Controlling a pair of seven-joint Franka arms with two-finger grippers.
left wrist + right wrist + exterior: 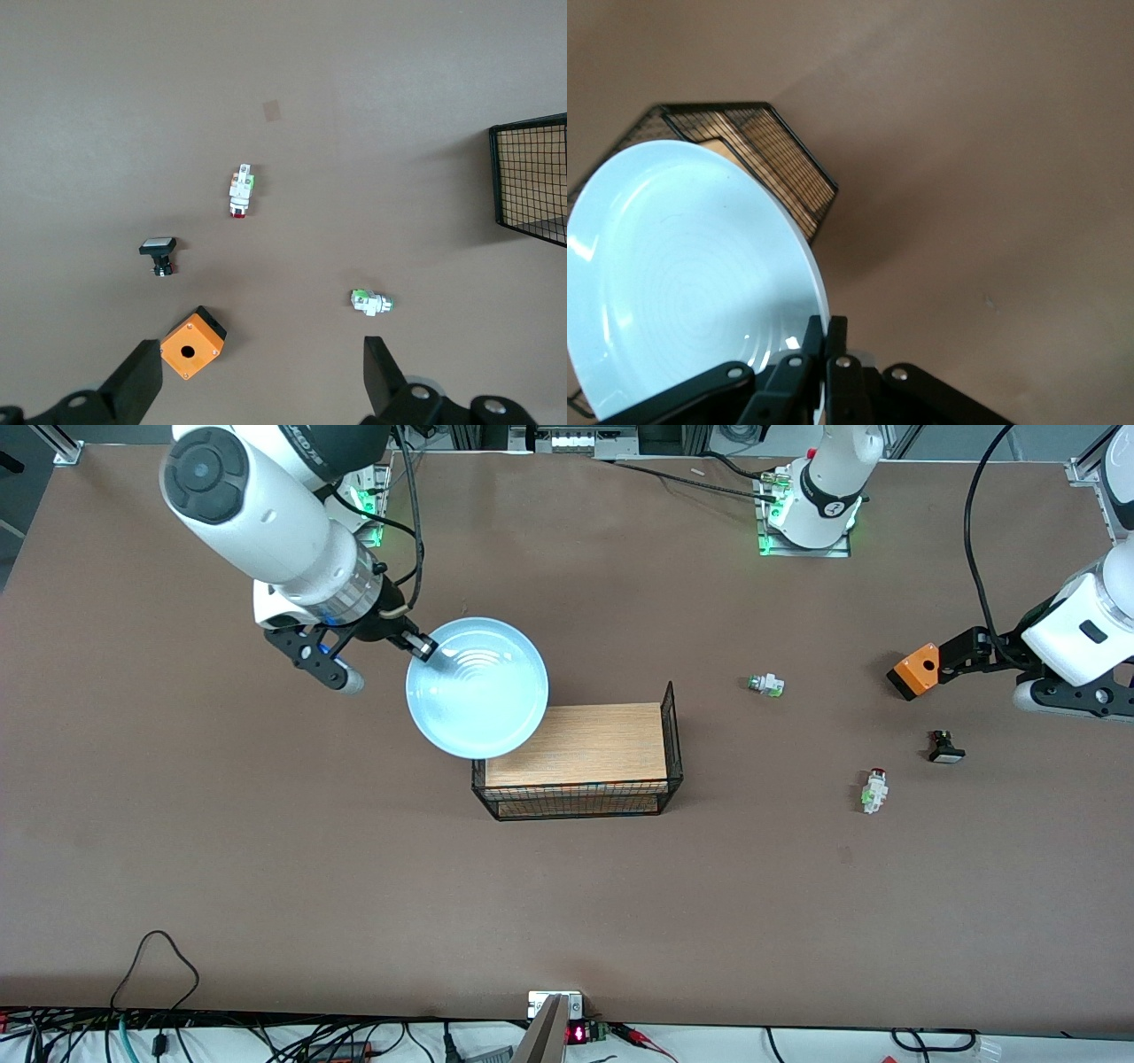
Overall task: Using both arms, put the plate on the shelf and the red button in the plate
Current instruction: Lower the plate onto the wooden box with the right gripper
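Right end effector point(423, 647) is clamped on the rim of the plate point(477, 687), carried in the air; the plate's edge overlaps the corner of the wire basket point(671, 731) toward the right arm's end of the bench point(266, 868). Whether the plate touches the basket cannot be judged. The red button point(874, 789) lies on the bench, well apart from the basket toward the left arm's end, long axis roughly toward the front camera. Left end effector point(257, 376), fingers apart and empty, hangs nearer to it, over an orange box point(915, 670).
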